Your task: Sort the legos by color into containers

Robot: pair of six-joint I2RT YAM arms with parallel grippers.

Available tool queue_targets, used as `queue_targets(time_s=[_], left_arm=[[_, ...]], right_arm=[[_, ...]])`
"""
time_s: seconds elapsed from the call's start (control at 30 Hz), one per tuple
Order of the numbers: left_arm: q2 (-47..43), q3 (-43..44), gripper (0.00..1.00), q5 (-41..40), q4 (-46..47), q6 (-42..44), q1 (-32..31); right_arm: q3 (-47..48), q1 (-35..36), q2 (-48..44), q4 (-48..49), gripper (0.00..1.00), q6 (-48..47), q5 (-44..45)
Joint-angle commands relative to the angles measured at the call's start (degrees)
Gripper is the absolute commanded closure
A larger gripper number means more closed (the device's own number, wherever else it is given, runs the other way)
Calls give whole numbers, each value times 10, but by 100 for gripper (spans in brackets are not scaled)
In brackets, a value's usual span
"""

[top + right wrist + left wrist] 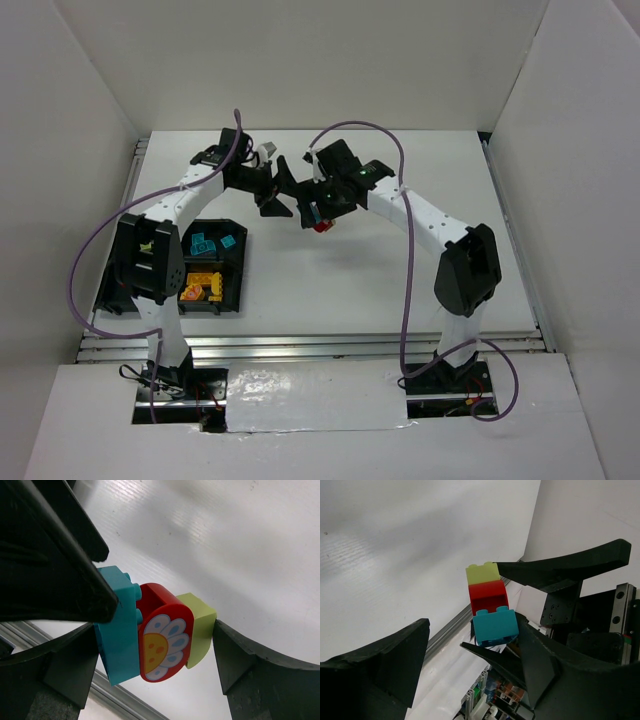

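My right gripper is shut on a stack of three legos held in the air over the middle of the table: a cyan brick, a red brick with a flower print and a lime green brick. The stack also shows in the left wrist view. My left gripper is open around the cyan end, one finger against the cyan brick. In the top view both grippers meet. The black tray holds cyan legos and orange legos.
The tray lies at the left near edge, partly under my left arm. White walls close in the table on three sides. An aluminium rail runs along the near edge.
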Motion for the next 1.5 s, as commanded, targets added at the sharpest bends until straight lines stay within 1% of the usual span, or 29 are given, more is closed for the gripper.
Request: queue_targets(time_s=[0.0, 0.2, 0.3, 0.33, 0.4, 0.43, 0.47, 0.5, 0.57, 0.6, 0.67, 0.7, 0.77, 0.8, 0.83, 0.87, 1.03, 1.17, 1.27, 1.47], left_arm=[[-25, -3, 18, 25, 6, 7, -7], [-23, 8, 18, 23, 4, 12, -10], [-20, 11, 23, 19, -2, 16, -10], [-19, 10, 28, 20, -4, 17, -10], [-18, 10, 37, 21, -5, 18, -10], [-16, 11, 47, 22, -2, 17, -10], [-16, 11, 53, 24, -2, 16, -10], [-15, 12, 66, 28, 0, 16, -10], [-13, 13, 78, 29, 2, 14, -10], [-12, 13, 89, 32, 4, 14, -10], [-13, 15, 93, 32, 6, 14, -10], [-14, 17, 100, 32, 6, 14, -10], [-16, 18, 100, 35, 10, 14, -9], [-16, 21, 100, 36, 11, 15, -9], [-16, 23, 100, 35, 11, 16, -9], [-16, 25, 100, 32, 11, 17, -8], [-14, 28, 100, 20, 4, 20, 2], [-14, 32, 100, 15, 9, 14, 15], [-13, 36, 100, 11, 17, 6, 17], [-15, 45, 100, 7, 34, -4, 24]], right_arm=[[51, 4, 10, 18, 54, 5, 7], [99, 20, 55, -16, 54, -11, 10], [105, 29, 64, -21, 54, -12, 19], [103, 29, 64, -18, 54, -10, 19], [101, 28, 64, -15, 54, -6, 24], [101, 28, 66, -17, 53, -5, 28], [103, 29, 70, -19, 53, -4, 36], [102, 29, 72, -18, 54, -3, 38], [99, 29, 75, -11, 54, 3, 39], [98, 30, 75, -11, 54, 3, 36], [98, 30, 74, -7, 53, 9, 32], [98, 30, 75, -6, 53, 8, 31], [99, 30, 75, -5, 51, 8, 32], [99, 31, 75, -6, 45, 7, 27], [96, 30, 71, -4, 7, 9, 25], [92, 30, 69, -1, 0, 10, 21], [37, 29, 14, 33, 0, 7, -60], [-1, 28, -25, 51, 0, 10, -105], [-28, 28, -47, 62, 0, 15, -114], [-52, 18, -70, 63, 0, 26, -90]])
